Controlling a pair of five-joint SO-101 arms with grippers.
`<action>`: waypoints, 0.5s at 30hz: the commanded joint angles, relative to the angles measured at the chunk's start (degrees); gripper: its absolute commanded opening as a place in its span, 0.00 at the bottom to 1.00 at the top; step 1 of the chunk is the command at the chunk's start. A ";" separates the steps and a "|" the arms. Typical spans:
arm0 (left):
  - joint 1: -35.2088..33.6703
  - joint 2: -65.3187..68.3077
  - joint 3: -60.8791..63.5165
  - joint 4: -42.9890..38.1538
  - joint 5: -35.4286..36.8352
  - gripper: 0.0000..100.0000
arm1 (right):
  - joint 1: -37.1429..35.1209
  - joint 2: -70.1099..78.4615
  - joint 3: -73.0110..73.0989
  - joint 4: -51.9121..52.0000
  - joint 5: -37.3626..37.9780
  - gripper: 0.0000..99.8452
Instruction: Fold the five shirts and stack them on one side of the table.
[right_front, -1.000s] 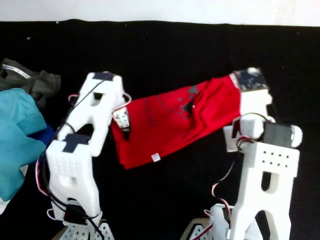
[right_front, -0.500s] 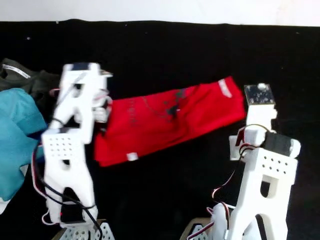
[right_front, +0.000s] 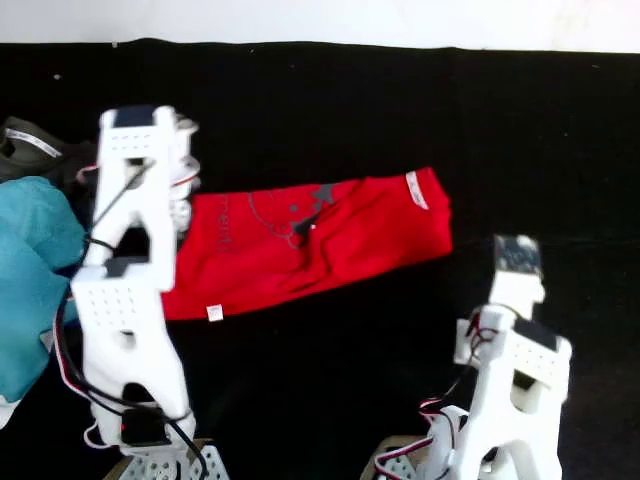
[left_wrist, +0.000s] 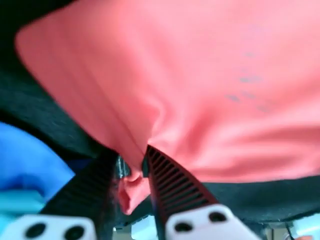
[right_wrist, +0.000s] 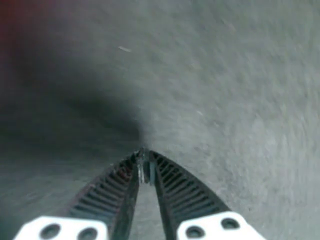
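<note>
- Mid-frame in the high view, the red shirt (right_front: 310, 245) is lying spread out, dragged leftward since a second ago. The left arm (right_front: 125, 300) is standing tall at frame left. The right arm (right_front: 515, 350) is sitting at lower right, drawn back from the shirt's end.
- Left wrist view: the left gripper (left_wrist: 132, 167) is pinching a fold of the red shirt (left_wrist: 200, 90).
- Right wrist view: the right gripper (right_wrist: 143, 167) is pressing its tips together on nothing, over the black cloth (right_wrist: 225, 75).
</note>
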 joint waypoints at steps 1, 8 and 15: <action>9.98 -15.34 1.71 1.05 1.23 0.01 | 4.79 -1.27 4.70 -6.64 -0.44 0.01; 32.22 -25.01 -3.74 0.62 7.65 0.01 | 5.14 -1.27 10.86 -13.41 -0.44 0.01; 44.00 -12.44 -11.74 -15.74 8.62 0.01 | 4.97 -1.27 11.30 -13.67 -0.44 0.01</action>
